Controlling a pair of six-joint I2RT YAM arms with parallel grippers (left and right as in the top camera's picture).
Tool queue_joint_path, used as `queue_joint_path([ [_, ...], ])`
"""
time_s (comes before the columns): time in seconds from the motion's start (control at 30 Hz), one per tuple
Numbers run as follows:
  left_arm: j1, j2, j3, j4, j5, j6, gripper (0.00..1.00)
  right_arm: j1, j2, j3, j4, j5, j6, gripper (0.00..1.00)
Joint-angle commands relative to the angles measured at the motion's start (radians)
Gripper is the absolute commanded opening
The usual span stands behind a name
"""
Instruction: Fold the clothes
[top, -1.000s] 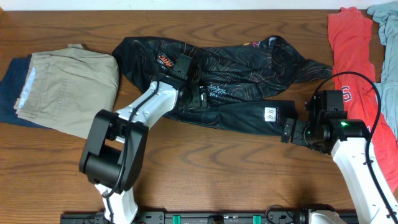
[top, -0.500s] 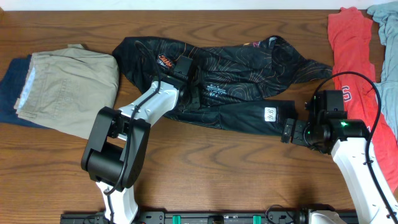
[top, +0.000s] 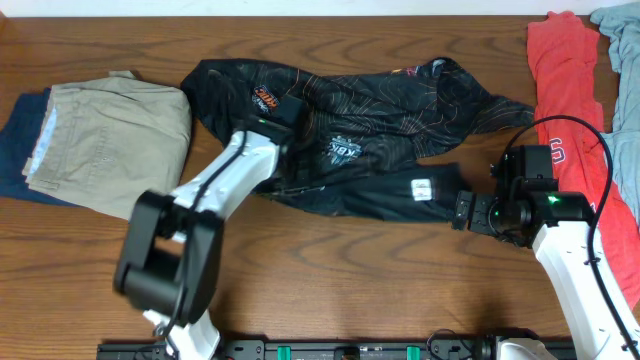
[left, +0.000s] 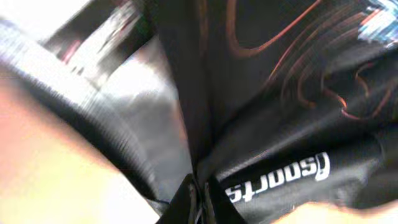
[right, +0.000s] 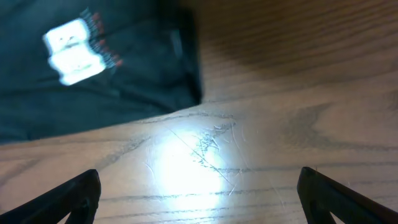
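The clothes in play are a black jersey (top: 390, 120) with orange contour lines, lying crumpled across the back middle of the table. My left gripper (top: 290, 108) is on its left part, shut on a pinched fold of the black fabric (left: 280, 124). The left wrist view shows the jaws closed together at the bottom edge (left: 200, 208), beside white lettering. My right gripper (top: 462, 212) stands open just right of the jersey's hem. Its fingers (right: 78, 193) are spread wide over bare wood, and the hem with a white label (right: 71, 50) lies ahead of them.
Folded khaki trousers (top: 110, 140) rest on a dark blue garment (top: 12, 150) at the left. A red shirt (top: 565, 90) and a grey-blue garment (top: 622, 40) lie at the far right. The jersey's white label (top: 421, 189) faces up near the hem.
My left gripper has closed on the jersey and drawn back to the left, dragging the fabric along. The hem and its white label have shifted left. The right arm has not moved.
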Motion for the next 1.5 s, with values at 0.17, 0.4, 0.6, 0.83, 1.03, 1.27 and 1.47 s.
queue_joint_path([
  [0.17, 0.147, -0.248, 0.000, -0.287, -0.212, 0.002, 0.06, -0.013, -0.012, 0.003, -0.005, 0.025, -0.009, 0.99],
  [0.4, 0.237, -0.282, 0.000, -0.378, -0.213, 0.001, 0.58, -0.013, -0.011, 0.003, -0.005, 0.025, -0.009, 0.99],
  [0.6, 0.231, -0.282, 0.000, -0.372, -0.093, -0.056, 0.80, -0.013, -0.011, 0.003, -0.004, 0.025, -0.009, 0.99],
  [0.83, 0.132, -0.281, -0.003, -0.296, 0.005, -0.111, 0.81, -0.013, -0.012, 0.003, -0.004, 0.024, -0.009, 0.99],
  [1.03, -0.024, -0.266, -0.032, -0.183, 0.004, -0.223, 0.80, -0.013, -0.012, 0.003, -0.007, 0.024, -0.009, 0.99],
  [1.27, -0.163, -0.193, -0.123, -0.048, 0.004, -0.475, 0.89, -0.013, -0.011, 0.003, -0.016, 0.024, -0.009, 0.99],
  [1.47, -0.191, -0.108, -0.146, 0.045, 0.005, -0.576, 0.89, -0.013, -0.012, 0.003, -0.016, 0.021, -0.009, 0.99],
])
